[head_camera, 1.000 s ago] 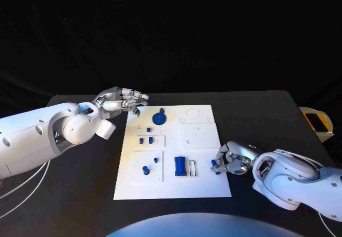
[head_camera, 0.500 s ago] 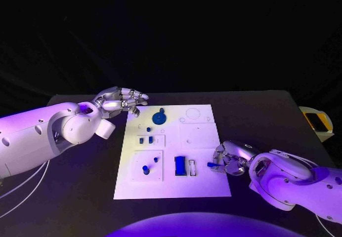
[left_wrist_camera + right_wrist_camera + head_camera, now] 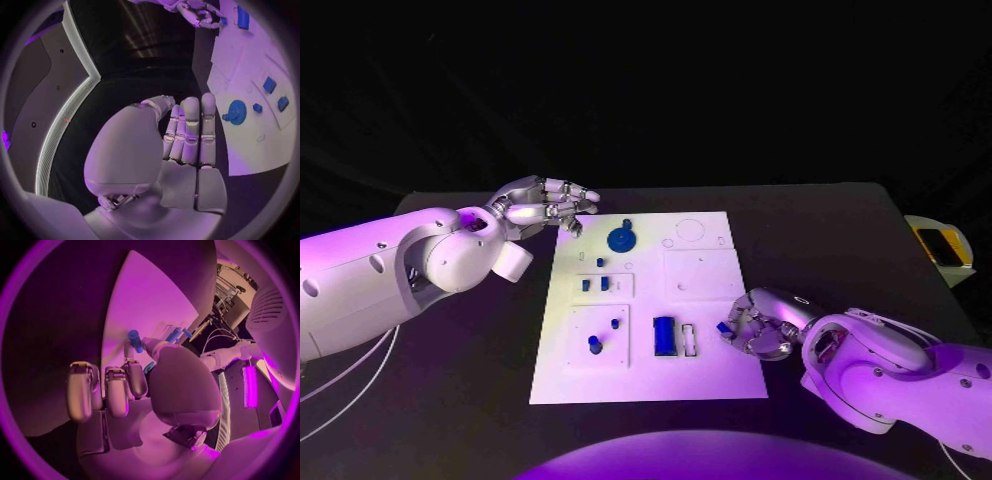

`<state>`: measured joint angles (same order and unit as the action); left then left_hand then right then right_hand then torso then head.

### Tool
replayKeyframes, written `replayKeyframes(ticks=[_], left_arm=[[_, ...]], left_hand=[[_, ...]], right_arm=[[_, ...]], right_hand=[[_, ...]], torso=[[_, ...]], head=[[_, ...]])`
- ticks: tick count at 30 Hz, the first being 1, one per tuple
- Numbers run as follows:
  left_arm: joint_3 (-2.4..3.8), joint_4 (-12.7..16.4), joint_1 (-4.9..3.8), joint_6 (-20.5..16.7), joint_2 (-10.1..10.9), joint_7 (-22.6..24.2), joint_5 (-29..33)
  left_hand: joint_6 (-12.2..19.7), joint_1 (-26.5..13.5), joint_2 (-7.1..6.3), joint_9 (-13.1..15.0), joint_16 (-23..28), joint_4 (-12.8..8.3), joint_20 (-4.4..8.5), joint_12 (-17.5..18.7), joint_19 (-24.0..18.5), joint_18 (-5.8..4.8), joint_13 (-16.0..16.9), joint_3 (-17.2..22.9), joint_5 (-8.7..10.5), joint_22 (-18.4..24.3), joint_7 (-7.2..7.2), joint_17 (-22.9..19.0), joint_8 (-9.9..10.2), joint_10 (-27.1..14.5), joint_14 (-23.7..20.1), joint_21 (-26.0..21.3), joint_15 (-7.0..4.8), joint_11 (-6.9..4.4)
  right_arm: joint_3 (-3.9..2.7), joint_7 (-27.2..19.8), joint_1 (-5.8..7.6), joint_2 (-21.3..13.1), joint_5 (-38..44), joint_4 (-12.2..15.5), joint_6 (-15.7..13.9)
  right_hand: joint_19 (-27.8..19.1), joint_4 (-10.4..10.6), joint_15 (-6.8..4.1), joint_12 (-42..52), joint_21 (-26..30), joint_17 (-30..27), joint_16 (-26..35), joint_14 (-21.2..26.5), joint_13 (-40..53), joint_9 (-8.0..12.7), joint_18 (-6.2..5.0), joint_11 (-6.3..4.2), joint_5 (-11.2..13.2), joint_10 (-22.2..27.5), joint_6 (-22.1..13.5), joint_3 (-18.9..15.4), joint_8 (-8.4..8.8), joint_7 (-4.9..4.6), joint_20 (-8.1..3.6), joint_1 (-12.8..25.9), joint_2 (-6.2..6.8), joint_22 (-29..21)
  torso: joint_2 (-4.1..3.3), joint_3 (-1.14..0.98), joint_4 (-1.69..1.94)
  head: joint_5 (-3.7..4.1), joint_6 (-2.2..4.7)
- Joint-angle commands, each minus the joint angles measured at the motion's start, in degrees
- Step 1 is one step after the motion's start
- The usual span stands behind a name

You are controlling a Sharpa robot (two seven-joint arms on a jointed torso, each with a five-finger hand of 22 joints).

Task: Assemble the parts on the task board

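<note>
— What are your right fingers (image 3: 134, 377) doing?
— Pinching a small blue part (image 3: 726, 328), it seems, at the task board (image 3: 718, 385)'s right edge.
— And your left hand (image 3: 545, 205)?
— Fingers curled on nothing, above the table (image 3: 848, 220) beside the board's far left corner.

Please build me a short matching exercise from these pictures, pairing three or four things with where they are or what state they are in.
Things:
1. left hand
2. right hand
3. round blue part
4. task board

Places or states:
A. pinches a small blue part at the board's right edge
B. white, in the middle of the black table
C. holds nothing, beside the board's far left corner
D. lies at the far end of the board

Pairs: 1-C, 2-A, 3-D, 4-B
</note>
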<state>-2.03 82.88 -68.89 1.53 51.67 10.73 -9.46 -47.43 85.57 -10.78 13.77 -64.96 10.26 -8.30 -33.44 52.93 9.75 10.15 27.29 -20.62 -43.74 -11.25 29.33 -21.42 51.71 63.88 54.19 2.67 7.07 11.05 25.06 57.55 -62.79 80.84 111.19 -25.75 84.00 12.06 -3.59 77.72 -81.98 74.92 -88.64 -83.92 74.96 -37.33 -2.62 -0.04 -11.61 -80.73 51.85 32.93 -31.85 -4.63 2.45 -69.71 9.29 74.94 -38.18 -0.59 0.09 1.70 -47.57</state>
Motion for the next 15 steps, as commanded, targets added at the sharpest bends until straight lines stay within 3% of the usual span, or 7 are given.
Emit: replayKeyframes(ticks=[1,15], left_arm=[[0.03,0.2,-0.03,0.6,-0.1,0.3,-0.1],[0.03,0.4,-0.03,1.0,-0.1,0.0,-0.4]], left_hand=[[0.3,0.5,0.24,-0.1,0.3,-0.5,0.18,0.0,0.3,0.85,-0.1,0.1,-0.2,-0.1,-0.02,-0.1,-0.2,-0.4,-0.2,0.0,-0.01,0.03],[0.3,0.7,0.3,-0.1,0.3,-0.6,0.21,0.0,0.3,0.85,-0.1,0.3,-0.2,-0.2,-0.04,-0.1,-0.2,-0.4,-0.2,0.1,-0.02,0.04]], right_arm=[[-0.01,0.1,0.24,0.4,-3.0,0.7,-2.3],[-0.03,-0.4,1.1,4.7,-9.2,0.4,-3.9]], right_hand=[[3.3,-8.0,-0.13,0.3,-0.2,11.7,-0.1,-5.4,3.4,-0.3,1.05,-0.09,0.5,-0.5,0.2,8.4,-0.32,0.55,0.09,1.4,0.09,13.0],[3.2,-8.1,-0.28,0.2,0.1,11.5,0.0,-5.4,3.3,-0.3,0.98,-0.26,-0.4,-0.4,0.5,7.6,-0.35,0.76,-0.05,3.9,0.73,12.9]], torso=[[-0.02,0.06,0.0],[-0.03,0.08,0.04]], head=[[0.08,0.0],[0.17,-0.33]])
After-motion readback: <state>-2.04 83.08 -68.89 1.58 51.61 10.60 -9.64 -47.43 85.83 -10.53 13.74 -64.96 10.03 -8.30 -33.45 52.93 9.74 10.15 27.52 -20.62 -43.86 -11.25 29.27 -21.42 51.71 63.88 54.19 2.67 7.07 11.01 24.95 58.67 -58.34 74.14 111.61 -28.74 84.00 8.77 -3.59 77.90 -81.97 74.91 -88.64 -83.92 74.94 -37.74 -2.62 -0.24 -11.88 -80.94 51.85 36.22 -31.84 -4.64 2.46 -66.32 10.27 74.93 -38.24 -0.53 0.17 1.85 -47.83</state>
